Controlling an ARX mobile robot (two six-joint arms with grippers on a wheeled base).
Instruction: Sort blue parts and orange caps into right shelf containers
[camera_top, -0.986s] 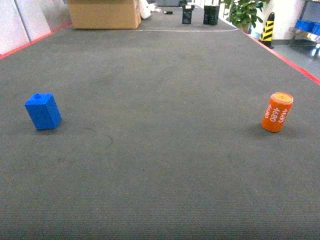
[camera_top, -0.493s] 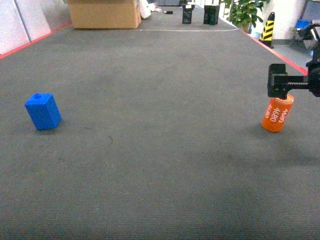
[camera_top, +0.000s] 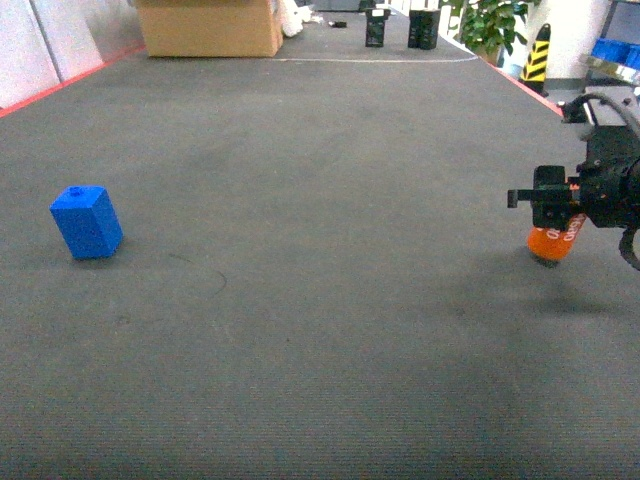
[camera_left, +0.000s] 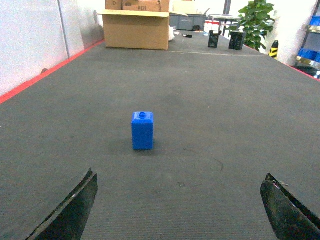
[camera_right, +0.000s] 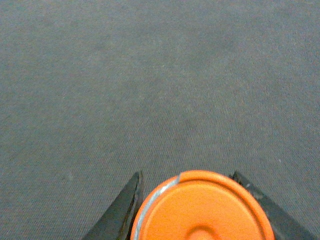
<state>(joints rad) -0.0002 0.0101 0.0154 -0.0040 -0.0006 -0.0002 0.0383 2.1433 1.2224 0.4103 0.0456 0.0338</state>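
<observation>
Orange cap (camera_top: 552, 243) upright, axis vertical; right tool (camera_top: 553, 203) straddling it.

Dark grey carpeted floor (camera_top: 320, 330). Blue part (camera_top: 87, 222) stands at left, orange cap (camera_top: 553, 243) at right, well apart. Cardboard box (camera_top: 208, 27) sits at far end.

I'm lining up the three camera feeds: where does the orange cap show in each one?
Head: orange cap at the right edge, mid-height, partly hidden by the right gripper.
Left wrist: not in it; only the blue part on the floor.
Right wrist: bottom centre, seen from above, between the two dark fingers.
Shared landmark: the dark grey floor.
</observation>
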